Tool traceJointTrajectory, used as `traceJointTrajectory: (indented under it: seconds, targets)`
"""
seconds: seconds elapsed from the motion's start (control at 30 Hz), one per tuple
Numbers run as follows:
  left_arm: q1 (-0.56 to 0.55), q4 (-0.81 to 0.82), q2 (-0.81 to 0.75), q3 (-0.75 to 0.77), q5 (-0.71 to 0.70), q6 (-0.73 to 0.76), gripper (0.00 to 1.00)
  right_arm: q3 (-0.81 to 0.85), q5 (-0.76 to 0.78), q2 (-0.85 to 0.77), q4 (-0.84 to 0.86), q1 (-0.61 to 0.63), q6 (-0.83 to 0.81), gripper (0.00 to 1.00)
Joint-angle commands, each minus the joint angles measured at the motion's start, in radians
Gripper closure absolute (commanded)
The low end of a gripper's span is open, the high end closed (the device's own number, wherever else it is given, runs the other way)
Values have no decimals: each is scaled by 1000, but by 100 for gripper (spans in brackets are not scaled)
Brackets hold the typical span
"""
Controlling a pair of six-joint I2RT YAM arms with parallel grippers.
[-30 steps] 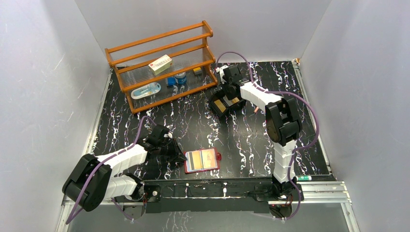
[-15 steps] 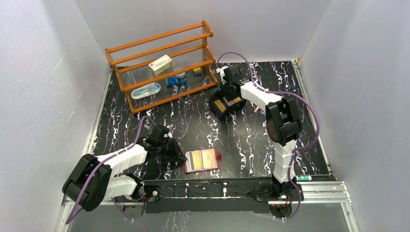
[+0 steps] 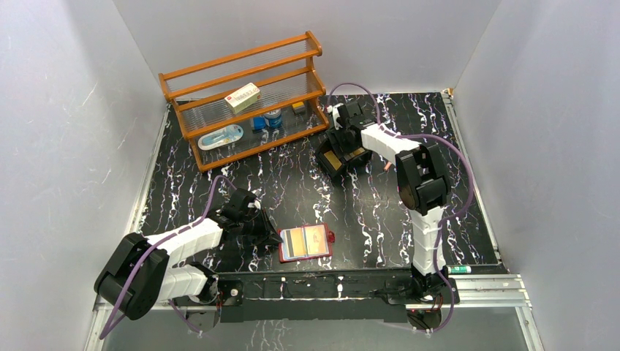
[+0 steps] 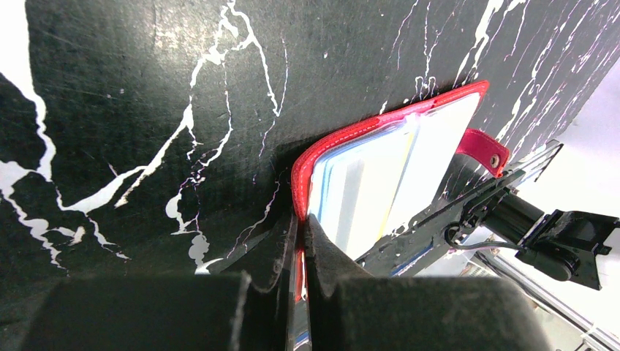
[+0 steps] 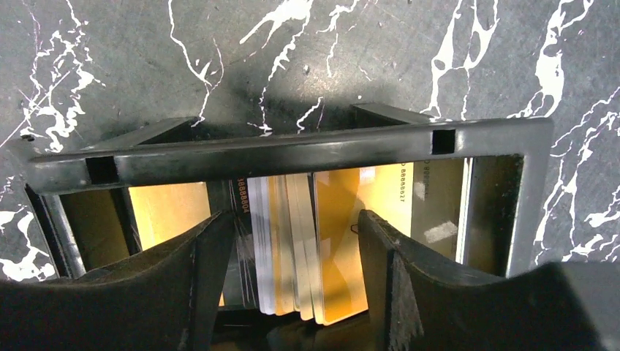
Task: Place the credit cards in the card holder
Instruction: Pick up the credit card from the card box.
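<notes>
A black, white-veined table (image 3: 292, 186) was pictured with an orange wooden rack (image 3: 245, 99) stood at its far left, a black tray (image 5: 292, 150) set just right of it, and a red card holder (image 3: 305, 243) laid open near the front edge.

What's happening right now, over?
Left gripper shut on wallet edge. Right gripper open, straddling cards in tray. No obstruction seen.

At 6 o'clock the left gripper (image 4: 301, 228) is pinching the red edge of the card holder (image 4: 380, 168), jaws pressing together on it. The card holder is lying open on the black marbled table (image 4: 146, 110), stretching toward 2 o'clock. Its snap tab (image 4: 484, 148) is sticking out near 3 o'clock.
</notes>
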Motion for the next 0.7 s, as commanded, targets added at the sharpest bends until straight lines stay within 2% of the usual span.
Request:
traceJointTrajectory:
  seconds: [0.0, 0.2, 0.27, 0.53, 0.67]
  targets:
    - [-1, -23, -21, -10, 13, 13, 100, 39, -43, 12, -9, -11, 20, 34]
    - [-1, -20, -9, -1, 16, 15, 100, 41, -111, -28, -8, -11, 31, 57]
    - [-1, -19, -5, 1, 18, 15, 100, 47, -125, -33, -14, -11, 36, 62]
    - [0, -19, -10, -5, 16, 15, 100, 55, -131, -38, -29, -11, 45, 62]
    - [0, -18, -7, -2, 16, 16, 100, 55, -114, -52, -36, -11, 49, 57]
